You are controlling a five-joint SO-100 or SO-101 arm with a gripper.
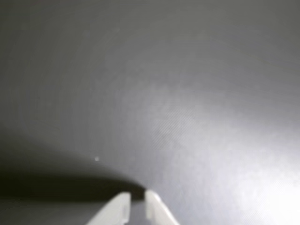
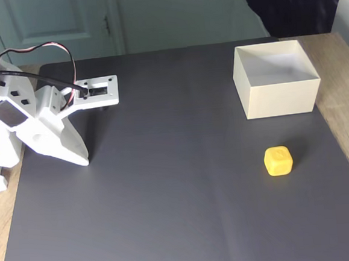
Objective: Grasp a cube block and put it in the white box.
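In the fixed view we see the cube block resting flat on the dark mat, its face with the circular mark turned up and no long axis to speak of, just in front of the white box and apart from it, with the arm well away at the left. In the wrist view we see the gripper with its two pale tips nearly together, a narrow gap between them and nothing held, low over bare mat.

Cube block before white box — apart, fixed view
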